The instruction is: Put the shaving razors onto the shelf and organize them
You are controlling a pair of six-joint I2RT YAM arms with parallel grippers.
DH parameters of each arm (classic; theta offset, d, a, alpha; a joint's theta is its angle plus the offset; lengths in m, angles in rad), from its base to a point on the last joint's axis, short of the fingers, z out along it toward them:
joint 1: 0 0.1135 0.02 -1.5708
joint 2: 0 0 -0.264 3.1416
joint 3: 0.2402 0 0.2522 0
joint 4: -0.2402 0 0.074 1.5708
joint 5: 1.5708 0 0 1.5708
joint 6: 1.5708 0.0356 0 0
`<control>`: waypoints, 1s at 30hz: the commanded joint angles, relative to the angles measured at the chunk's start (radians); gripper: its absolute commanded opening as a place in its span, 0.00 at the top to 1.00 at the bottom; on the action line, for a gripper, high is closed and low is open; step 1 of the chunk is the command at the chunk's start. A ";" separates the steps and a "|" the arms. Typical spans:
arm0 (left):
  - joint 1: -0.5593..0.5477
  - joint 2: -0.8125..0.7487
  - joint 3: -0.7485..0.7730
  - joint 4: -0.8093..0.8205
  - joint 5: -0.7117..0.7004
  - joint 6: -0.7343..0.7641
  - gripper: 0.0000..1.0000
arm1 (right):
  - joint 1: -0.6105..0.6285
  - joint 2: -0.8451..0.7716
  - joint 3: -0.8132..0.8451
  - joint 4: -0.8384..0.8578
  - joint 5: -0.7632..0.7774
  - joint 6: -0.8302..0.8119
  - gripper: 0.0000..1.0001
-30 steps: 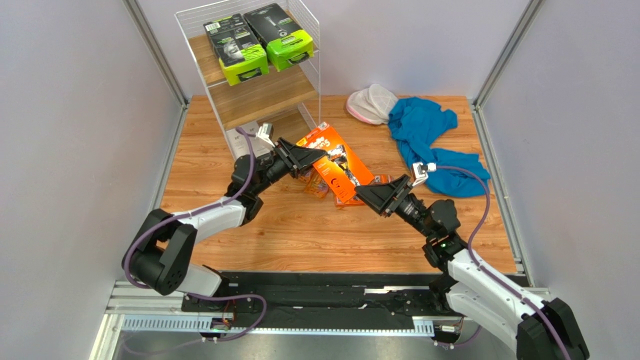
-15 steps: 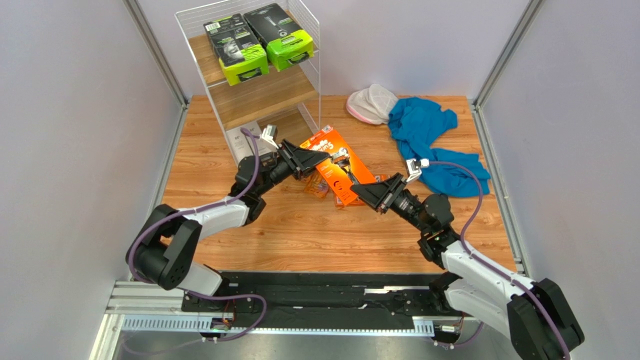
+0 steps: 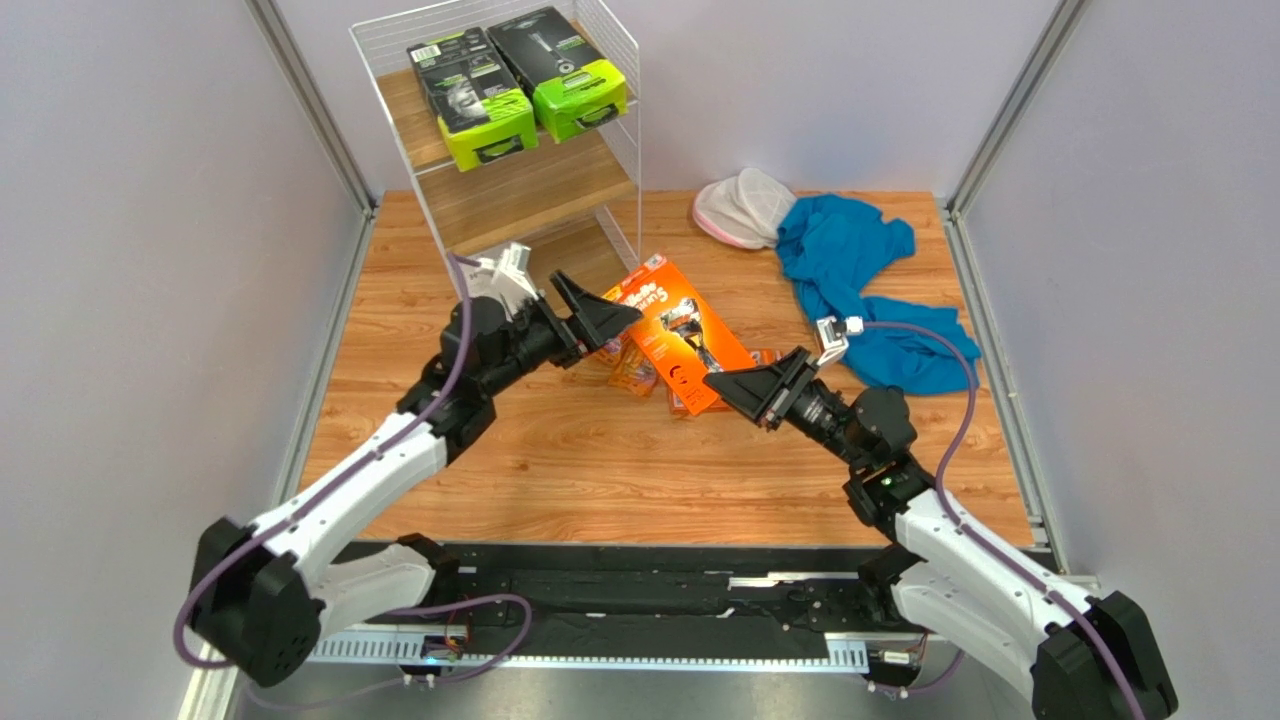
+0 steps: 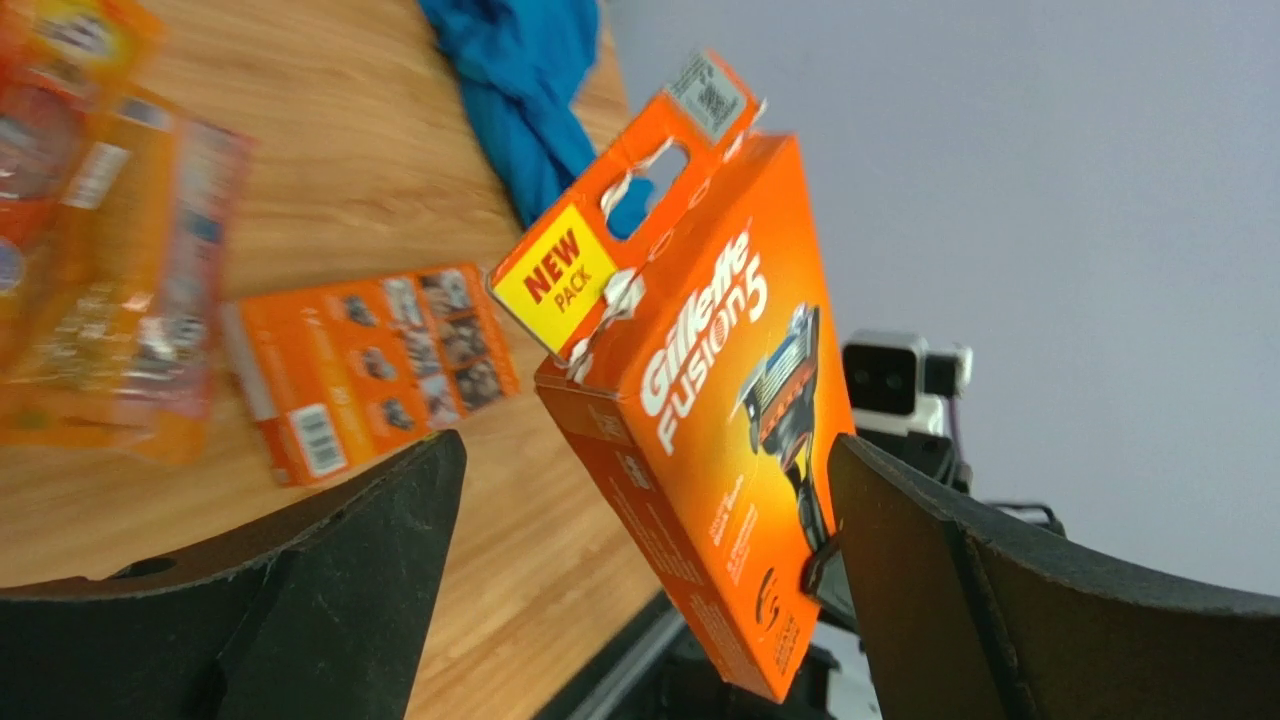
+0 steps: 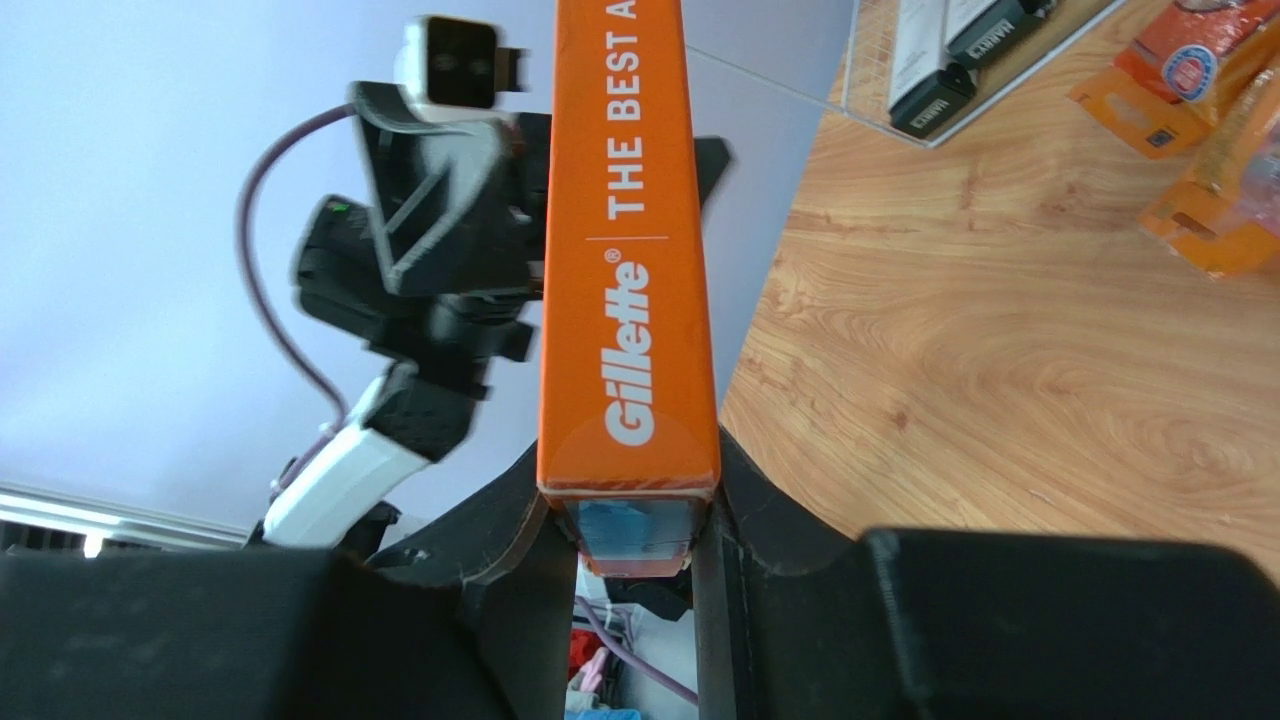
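Between the two arms, near the shelf [image 3: 519, 195], an orange razor box [image 4: 706, 405] is held clear of the table, clenched at its lower end by the right gripper [image 5: 628, 518], whose fingers are pressed on the broad faces. The left gripper [image 3: 598, 312] stands released, its jaws spread wide on either side of the box. The carton is judged light and stiff, but glossy and easily dented. A firm hold across the flat faces, away from the hang tab, is advised. "Gillette FUSION5", "NEW PACK" and "THE BEST A…" can be read.

Blue cloth [image 3: 857, 278] beside white fabric piece [image 3: 744, 207], far right on wooden table [image 3: 601, 465]
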 commanded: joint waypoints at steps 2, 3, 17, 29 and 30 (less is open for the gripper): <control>-0.002 -0.137 0.162 -0.653 -0.393 0.276 0.01 | 0.004 -0.006 0.063 -0.024 0.017 -0.054 1.00; -0.002 -0.158 0.185 -0.749 -0.433 0.296 0.01 | 0.004 -0.003 0.075 -0.048 0.017 -0.066 1.00; -0.001 -0.407 0.054 -0.954 -0.453 0.266 0.01 | 0.049 0.228 0.266 -0.002 0.004 -0.085 1.00; -0.001 -0.704 -0.045 -1.155 -0.423 0.163 0.01 | 0.076 0.642 0.584 0.285 -0.020 0.038 1.00; -0.001 -0.712 -0.042 -1.164 -0.426 0.163 0.01 | 0.081 0.672 0.634 0.295 -0.025 0.052 1.00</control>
